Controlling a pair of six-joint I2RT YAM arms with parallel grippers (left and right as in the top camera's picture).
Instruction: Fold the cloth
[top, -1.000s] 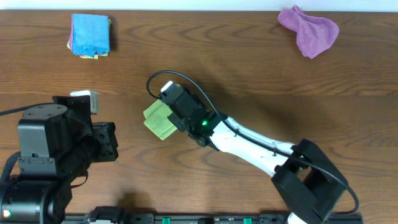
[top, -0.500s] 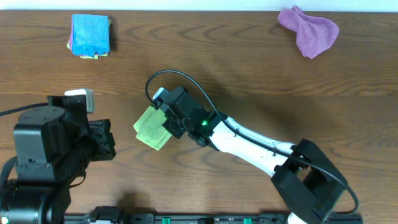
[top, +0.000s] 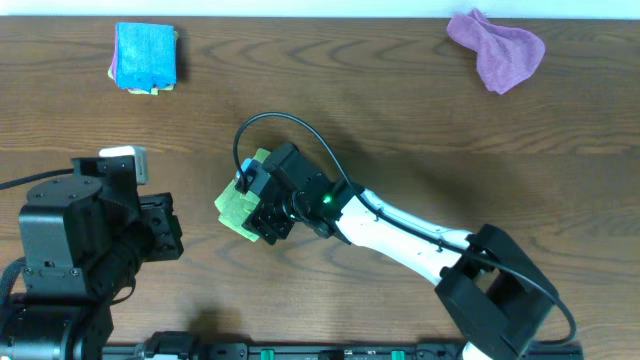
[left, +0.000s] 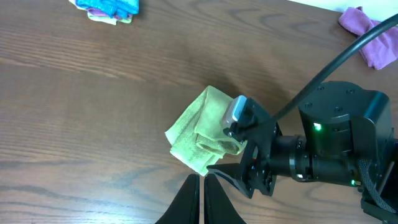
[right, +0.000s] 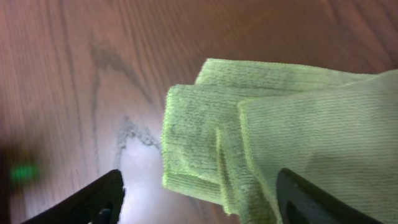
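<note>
Presently: cloth (top: 232, 203), green, folded, lay at nine o'clock of table (top: 400, 100) centre. Right gripper (top: 252, 202) spread open over it, holding nothing; left gripper (left: 202, 199) closed, idle. Fold seemingly finished; next, lift clear.

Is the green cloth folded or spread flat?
Folded: the green cloth lies as a compact bundle of stacked layers, with doubled edges showing in the right wrist view.

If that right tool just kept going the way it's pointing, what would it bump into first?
Most likely the folded green cloth: it fills the space just ahead of the right tool, between its open jaws. The wooden table lies under it; the exact gap is hard to judge.
</note>
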